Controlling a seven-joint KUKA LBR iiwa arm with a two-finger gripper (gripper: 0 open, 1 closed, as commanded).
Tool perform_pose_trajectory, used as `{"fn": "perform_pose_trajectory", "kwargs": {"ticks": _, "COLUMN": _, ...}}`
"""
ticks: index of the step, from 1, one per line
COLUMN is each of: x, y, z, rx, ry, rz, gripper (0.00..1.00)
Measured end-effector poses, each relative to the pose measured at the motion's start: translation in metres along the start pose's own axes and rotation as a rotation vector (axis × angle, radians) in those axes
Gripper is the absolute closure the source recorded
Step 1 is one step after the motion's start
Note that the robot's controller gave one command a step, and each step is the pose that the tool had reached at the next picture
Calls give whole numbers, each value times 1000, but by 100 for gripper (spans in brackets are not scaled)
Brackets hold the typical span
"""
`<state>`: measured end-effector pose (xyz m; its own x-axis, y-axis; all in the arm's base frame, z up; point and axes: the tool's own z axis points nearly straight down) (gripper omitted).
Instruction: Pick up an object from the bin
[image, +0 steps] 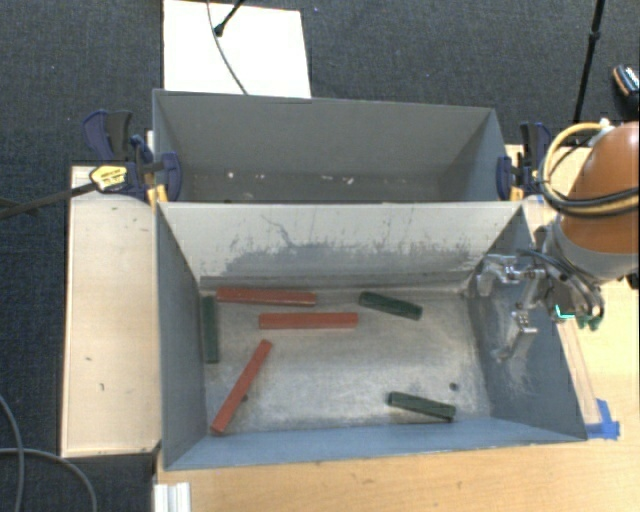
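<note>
1. Gripper (515, 320) down beside the right wall of the bin (330, 240), right of every loose piece and over none of them; open or closed, cannot tell.
2. Far left: dark green bar (210, 328) flat along the foot of the left wall, running near to far. Likely awkward to take, with the wall tight against one side.
3. Next right: slanted red bar (241, 386), reaching from the near-left corner up toward the middle, clear of its neighbours.
4. Further right, on the far side: far red bar (266, 296) lying left to right below the far wall. Just nearer and a little right, second red bar (308, 320), parallel to it, close but apart.
5. Right of centre: tilted green bar (390, 306) on the far side and near green bar (421, 405) close to the near wall. Nearest to the gripper, yet well apart from it.
6. Handling, as a judgement: probably stiff, light, smooth-sided sticks, unlikely to bend or break. Best taken across the narrow width at mid-length, so as not to tip or swing. Open floor on both sides of the tilted green bar, so likely the easiest pick.
</note>
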<state>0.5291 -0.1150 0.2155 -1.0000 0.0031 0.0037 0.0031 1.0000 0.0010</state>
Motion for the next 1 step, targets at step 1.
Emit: {"fn": "perform_pose_trajectory", "kwargs": {"ticks": 1, "x": 40, "y": 68, "z": 103, "rx": -3, "ry": 4, "rz": -43, "gripper": 0}}
